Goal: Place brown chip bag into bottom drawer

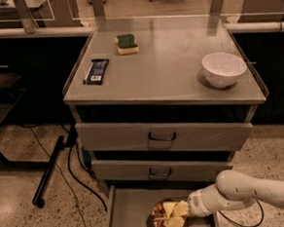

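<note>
The brown chip bag (169, 216) is inside the pulled-out bottom drawer (127, 214), near the middle of its grey floor. My gripper (184, 211) reaches in from the right at the end of a white arm and sits right at the bag's right side, in contact with it. I cannot tell whether the bag rests on the floor of the drawer or hangs just above it.
Two higher drawers (161, 137) with dark wire handles are shut. On the cabinet top are a white bowl (223, 68), a green-and-yellow sponge (127, 43) and a dark blue wrapper (96, 71). A black pole and cables (51, 168) lie on the floor at left.
</note>
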